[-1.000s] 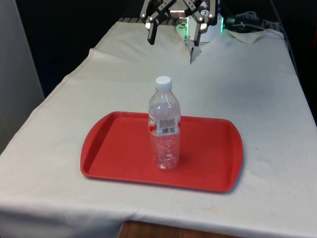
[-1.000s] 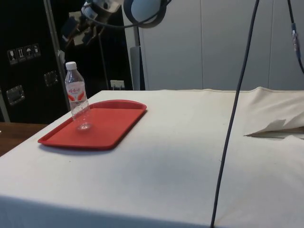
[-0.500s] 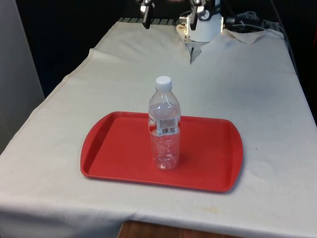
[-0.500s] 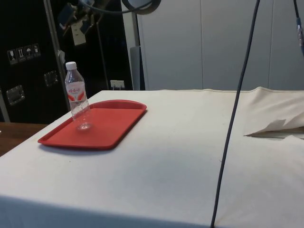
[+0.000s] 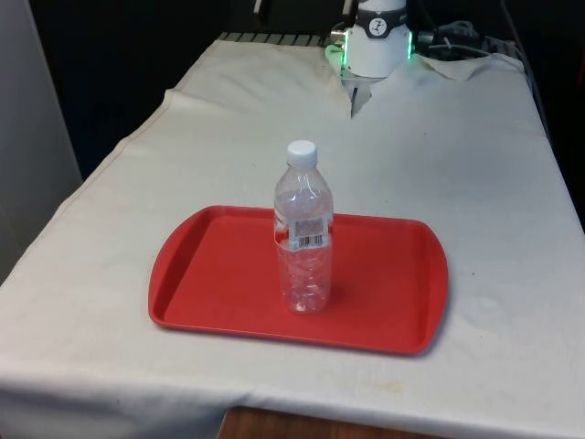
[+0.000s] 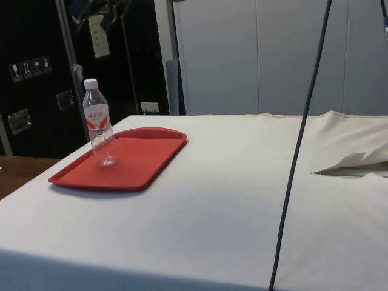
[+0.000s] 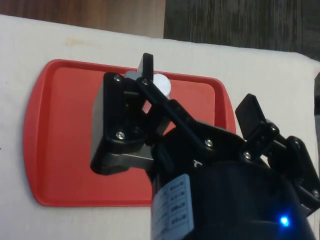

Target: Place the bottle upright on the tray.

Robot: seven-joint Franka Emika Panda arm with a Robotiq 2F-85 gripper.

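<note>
A clear plastic bottle [image 5: 303, 240] with a white cap stands upright near the middle of the red tray [image 5: 210, 274]. The side view places the bottle [image 6: 99, 124] at the tray's [image 6: 142, 159] left edge. My gripper [image 6: 96, 7] hangs high above the tray, well clear of the bottle. In the wrist view my gripper [image 7: 197, 90] is open, its fingers [image 7: 146, 64] spread wide with nothing between them. Far below, the white cap [image 7: 162, 84] and the tray [image 7: 60, 125] are in sight.
White cloth covers the table [image 5: 457, 165]. A fold of cloth [image 6: 351, 162] rises at the side view's right, and a black cable [image 6: 300, 139] hangs in front of that camera. Loose cables [image 5: 457, 41] lie at the table's far end.
My gripper has risen away from the bottle, climbing out of the front view's upper edge. Bottle and tray have not moved.
</note>
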